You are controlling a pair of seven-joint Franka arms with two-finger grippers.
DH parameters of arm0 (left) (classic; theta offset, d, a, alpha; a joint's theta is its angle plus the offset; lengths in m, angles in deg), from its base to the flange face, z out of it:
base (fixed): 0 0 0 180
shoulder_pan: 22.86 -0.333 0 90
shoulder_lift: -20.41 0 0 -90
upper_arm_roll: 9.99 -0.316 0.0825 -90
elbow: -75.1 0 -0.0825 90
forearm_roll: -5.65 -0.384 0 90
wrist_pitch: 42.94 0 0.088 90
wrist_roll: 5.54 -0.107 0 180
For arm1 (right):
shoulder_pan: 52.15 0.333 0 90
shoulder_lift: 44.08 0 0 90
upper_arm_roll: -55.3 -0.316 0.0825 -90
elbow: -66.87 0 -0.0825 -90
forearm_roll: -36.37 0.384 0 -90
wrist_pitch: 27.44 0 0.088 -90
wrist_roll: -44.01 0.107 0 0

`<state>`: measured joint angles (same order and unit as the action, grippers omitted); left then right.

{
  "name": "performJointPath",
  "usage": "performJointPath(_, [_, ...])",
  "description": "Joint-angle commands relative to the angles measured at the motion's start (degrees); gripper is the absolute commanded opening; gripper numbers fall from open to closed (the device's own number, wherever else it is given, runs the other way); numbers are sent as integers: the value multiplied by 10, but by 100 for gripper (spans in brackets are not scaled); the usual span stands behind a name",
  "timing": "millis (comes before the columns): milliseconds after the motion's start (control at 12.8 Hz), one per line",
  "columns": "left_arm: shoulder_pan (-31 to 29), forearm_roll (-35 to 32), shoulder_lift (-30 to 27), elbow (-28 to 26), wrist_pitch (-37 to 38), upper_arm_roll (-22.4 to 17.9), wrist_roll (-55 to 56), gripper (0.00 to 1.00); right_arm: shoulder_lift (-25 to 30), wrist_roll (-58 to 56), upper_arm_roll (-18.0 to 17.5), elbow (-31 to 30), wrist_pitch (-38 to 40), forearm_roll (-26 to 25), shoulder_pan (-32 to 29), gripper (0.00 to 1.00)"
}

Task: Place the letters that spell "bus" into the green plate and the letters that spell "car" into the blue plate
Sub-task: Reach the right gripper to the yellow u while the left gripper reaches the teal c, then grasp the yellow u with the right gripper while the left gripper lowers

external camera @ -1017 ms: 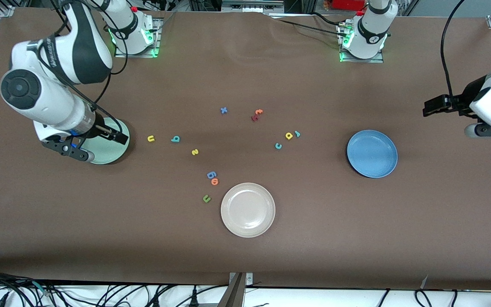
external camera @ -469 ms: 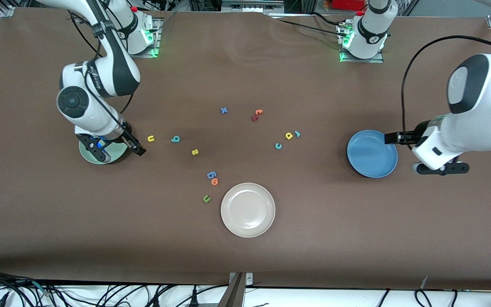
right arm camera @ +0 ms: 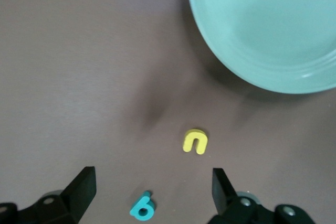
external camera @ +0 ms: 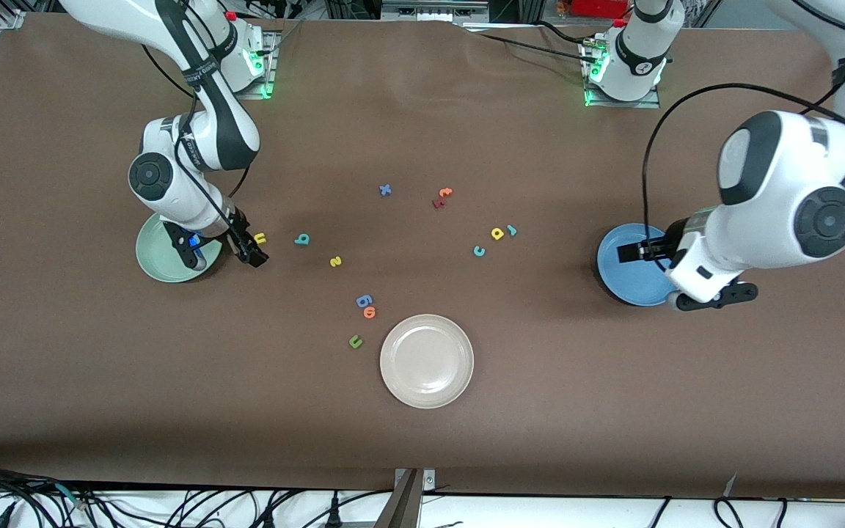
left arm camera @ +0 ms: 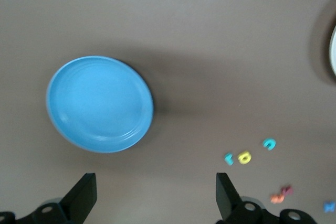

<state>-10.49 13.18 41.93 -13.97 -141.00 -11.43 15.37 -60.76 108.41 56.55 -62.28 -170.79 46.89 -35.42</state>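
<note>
Front view, nearest the camera, shows a beige plate [external camera: 427,361] lying bare, with a green letter [external camera: 355,341] just beside it and a blue letter [external camera: 364,300] and an orange letter [external camera: 370,312] touching each other a little farther up.

Farther back, the right gripper [external camera: 223,248] is low over the table between the green plate [external camera: 155,258] and the yellow "u" [external camera: 260,238]. Its fingers stand wide apart and hold nothing; in the right wrist view the "u" [right arm camera: 196,141] lies on the cloth between the two fingertips [right arm camera: 81,187] and apart from both, with the teal "b" [right arm camera: 142,206] close by. The pale mint plate [right arm camera: 268,24] holds nothing and its far part is cut off by that view's edge; in the front view the arm covers part of it. The teal "b" [external camera: 302,239] and yellow "s" [external camera: 334,261] lie in a loose row toward the table's middle.

At the left arm's end, the left gripper [external camera: 661,275] hangs over the blue plate [external camera: 624,275], fully open and holding nothing; its wrist hides the plate's edge. The plate [left arm camera: 100,103] is smooth, round and bare. The teal "c" [external camera: 479,251], yellow "a" [external camera: 497,233] and teal "r" [external camera: 512,229] sit close together between the plates.

Farthest back lie a blue "x" [external camera: 385,190] and an orange and a dark red letter [external camera: 441,198], overlapping and hard to read.
</note>
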Motion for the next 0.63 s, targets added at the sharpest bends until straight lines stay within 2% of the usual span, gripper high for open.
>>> performJointPath(0, [53, 12, 5, -49, -84, -5, 60, 100, 1, 7, -1, -47, -68, 27, 1, 94])
performJointPath(235, [97, 13, 41, -57, -151, -4, 162, 100, -10, 27, -1, -65, -98, 31, 1, 94])
performJointPath(547, [164, 13, 92, -57, -236, -1, 172, 100, -28, 27, -1, -67, -105, 31, 1, 88])
